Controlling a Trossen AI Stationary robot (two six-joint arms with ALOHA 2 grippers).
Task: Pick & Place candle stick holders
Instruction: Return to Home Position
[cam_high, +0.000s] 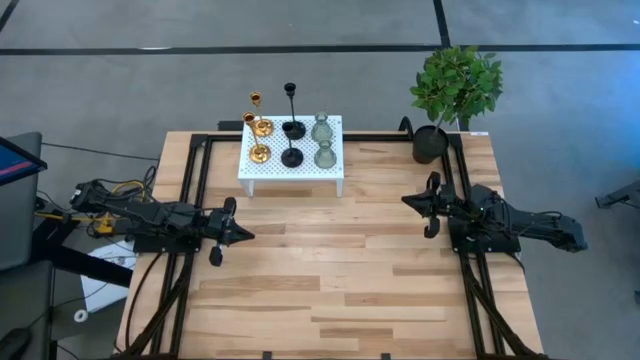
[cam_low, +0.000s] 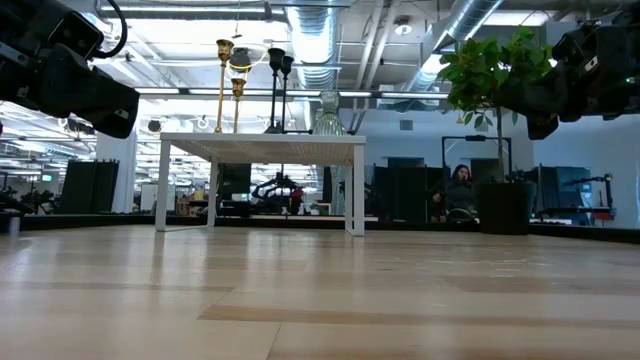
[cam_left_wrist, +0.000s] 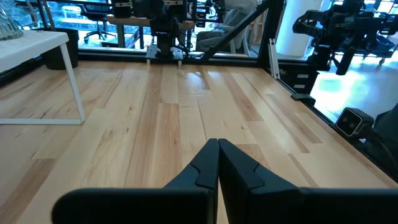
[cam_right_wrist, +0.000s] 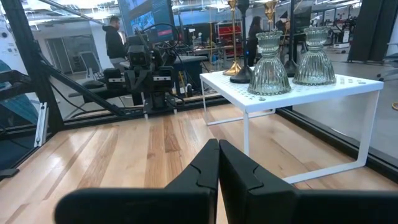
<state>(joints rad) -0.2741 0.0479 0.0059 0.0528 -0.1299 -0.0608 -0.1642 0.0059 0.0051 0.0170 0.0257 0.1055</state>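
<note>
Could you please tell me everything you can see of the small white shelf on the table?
The white shelf is a small rectangular riser, seemingly painted metal, with a flat perforated top on thin legs. It stands level at the far edge of the wooden table, slightly left of its middle. Six candle stick holders stand on it in pairs: gold, black and ribbed grey-green glass. Nothing else touches it.

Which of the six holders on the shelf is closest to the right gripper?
The grey-green glass holder on the white shelf's corner facing the right gripper; its twin stands behind it, the black holders and gold holders farther left.
</note>
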